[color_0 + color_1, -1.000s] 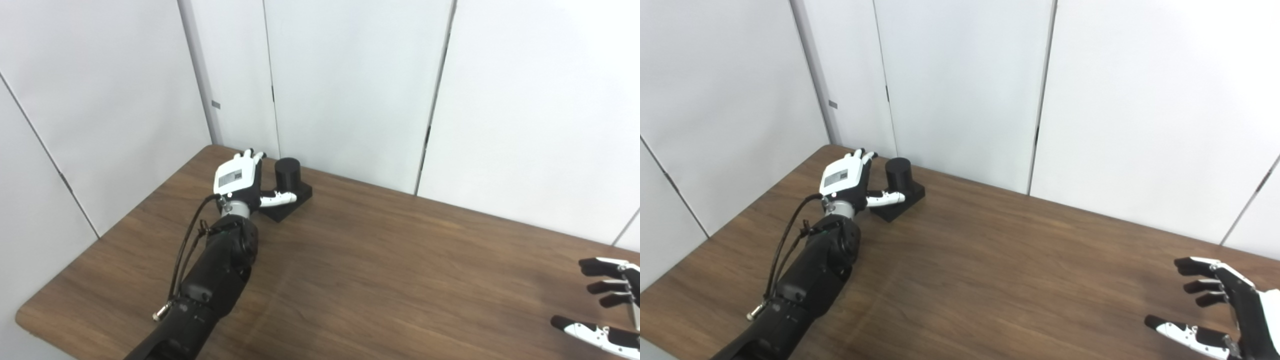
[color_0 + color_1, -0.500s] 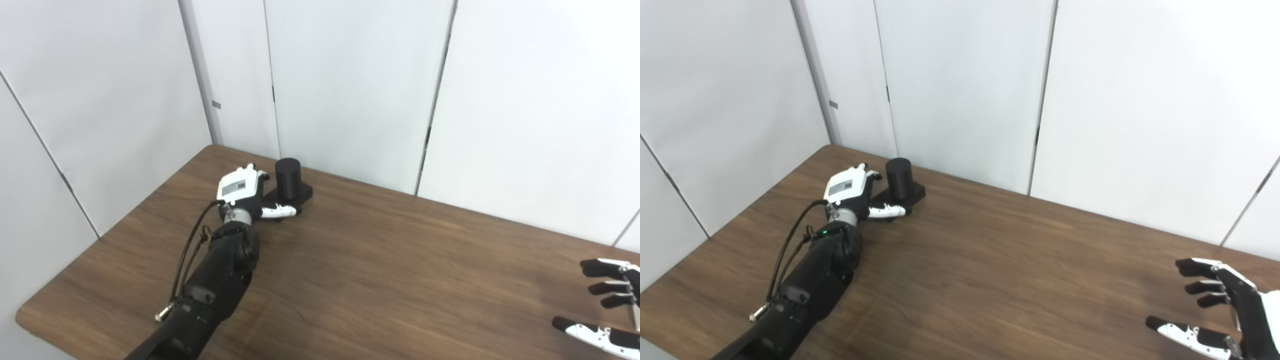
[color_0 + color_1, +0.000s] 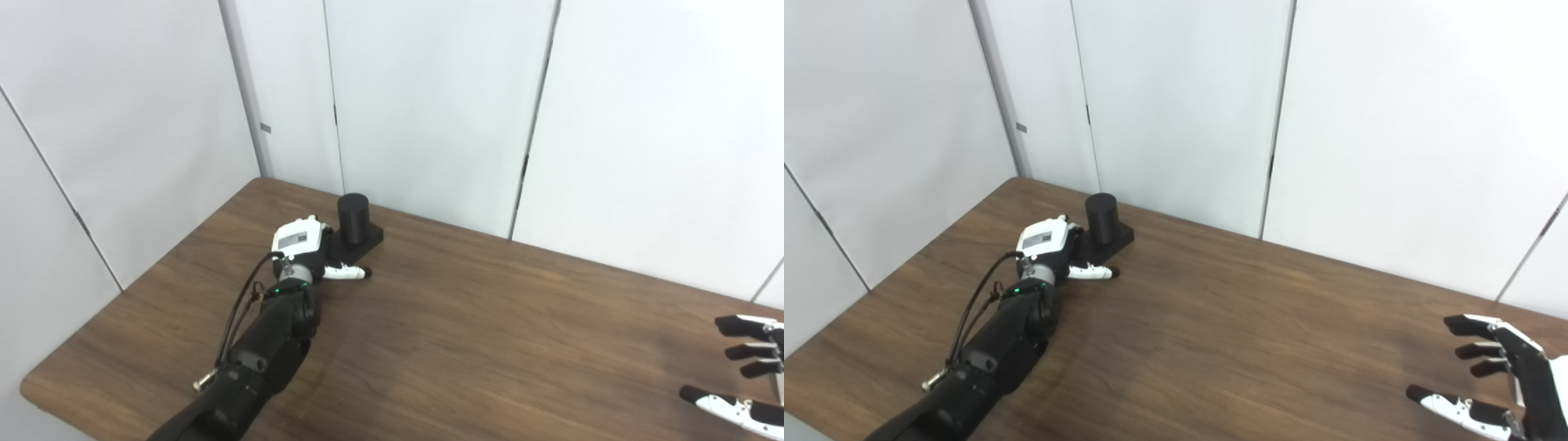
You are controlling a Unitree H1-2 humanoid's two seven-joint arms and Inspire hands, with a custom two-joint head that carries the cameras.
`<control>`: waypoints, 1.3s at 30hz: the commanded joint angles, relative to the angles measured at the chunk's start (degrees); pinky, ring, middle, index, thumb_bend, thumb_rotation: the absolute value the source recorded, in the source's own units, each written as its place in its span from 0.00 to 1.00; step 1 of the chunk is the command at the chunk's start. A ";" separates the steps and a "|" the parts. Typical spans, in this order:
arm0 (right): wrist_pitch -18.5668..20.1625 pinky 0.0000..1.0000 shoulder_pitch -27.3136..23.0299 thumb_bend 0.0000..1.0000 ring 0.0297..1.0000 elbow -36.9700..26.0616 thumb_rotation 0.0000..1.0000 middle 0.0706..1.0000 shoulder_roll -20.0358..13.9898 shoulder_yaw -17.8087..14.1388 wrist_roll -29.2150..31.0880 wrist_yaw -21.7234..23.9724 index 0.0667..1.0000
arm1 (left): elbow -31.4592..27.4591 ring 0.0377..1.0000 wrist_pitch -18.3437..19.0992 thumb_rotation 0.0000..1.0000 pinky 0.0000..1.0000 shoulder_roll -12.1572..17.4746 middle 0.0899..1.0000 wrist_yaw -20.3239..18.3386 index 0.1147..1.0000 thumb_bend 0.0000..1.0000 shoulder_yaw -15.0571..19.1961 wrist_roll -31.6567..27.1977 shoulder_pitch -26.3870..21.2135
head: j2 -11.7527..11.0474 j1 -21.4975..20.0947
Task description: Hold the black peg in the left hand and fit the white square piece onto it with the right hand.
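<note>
The black peg (image 3: 353, 212) is a short upright cylinder on a black square base (image 3: 369, 235), standing at the table's far left near the wall. My left hand (image 3: 298, 242) is low against the base's near-left corner, back of the hand up. Its thumb (image 3: 348, 272) sticks out to the right in front of the base, and its fingers are hidden behind the palm. The peg's cylinder is free of the hand. My right hand (image 3: 1500, 383) hovers open at the bottom right, fingers spread and holding nothing. No white square piece shows in either view.
The brown wooden table (image 3: 490, 318) runs up to white wall panels (image 3: 429, 110) just behind the peg. Its rounded near-left corner (image 3: 30, 386) and left edge lie beside my left forearm (image 3: 263, 349).
My left hand has dropped straight down beside the peg's base, tilting forward. The peg and the right hand have stayed put.
</note>
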 commanded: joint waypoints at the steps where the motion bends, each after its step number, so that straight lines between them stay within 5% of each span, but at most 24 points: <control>1: -1.24 0.50 -1.53 0.71 0.58 -1.81 0.00 0.65 -0.17 -0.18 -0.15 -0.84 0.63 | 0.86 1.00 -0.05 0.59 1.00 1.94 1.00 1.62 0.83 1.00 -0.62 -0.04 -3.47 | -0.10 -0.25; 15: -2.37 0.49 -1.00 0.69 0.58 -0.87 0.00 0.66 0.44 -0.13 -0.02 -1.05 0.64 | 7.74 1.00 -1.24 0.55 0.97 3.13 1.00 5.41 0.82 1.00 -2.76 -4.93 -6.69 | 0.08 -1.40; 19: -2.48 0.50 -0.80 0.68 0.59 -0.96 0.00 0.67 0.44 -0.26 0.33 -0.99 0.64 | 9.50 1.00 -2.14 0.40 0.90 3.69 0.96 4.41 0.69 0.80 -3.86 -5.78 -7.97 | 0.43 -1.46; 25: -2.63 0.49 -0.89 0.67 0.59 -0.82 0.00 0.67 0.32 -0.44 0.52 -1.12 0.63 | 8.42 0.93 -3.18 0.27 0.81 4.47 0.88 1.52 0.57 0.74 -5.51 -8.12 -8.23 | 1.04 -1.49; 29: -2.55 0.50 -0.99 0.66 0.59 -0.62 0.00 0.68 0.47 -0.78 0.55 -1.53 0.63 | 6.87 0.82 -3.61 0.17 0.68 5.16 0.73 -1.58 0.49 0.70 -6.98 -9.27 -7.90 | 1.29 -1.65; 32: -2.18 0.51 -1.12 0.66 0.59 -0.94 0.00 0.68 0.68 -0.96 0.57 -1.52 0.63 | 5.97 0.81 -4.10 0.08 0.68 5.75 0.74 -3.48 0.43 0.55 -8.25 -9.59 -7.68 | 1.46 -1.74; 39: -2.08 0.51 -1.49 0.65 0.59 -0.80 0.00 0.68 0.31 -1.12 0.50 -1.27 0.62 | 5.31 0.83 -6.68 0.06 0.69 6.44 0.80 -4.62 0.42 0.52 -9.52 -11.05 -7.04 | 1.71 -1.54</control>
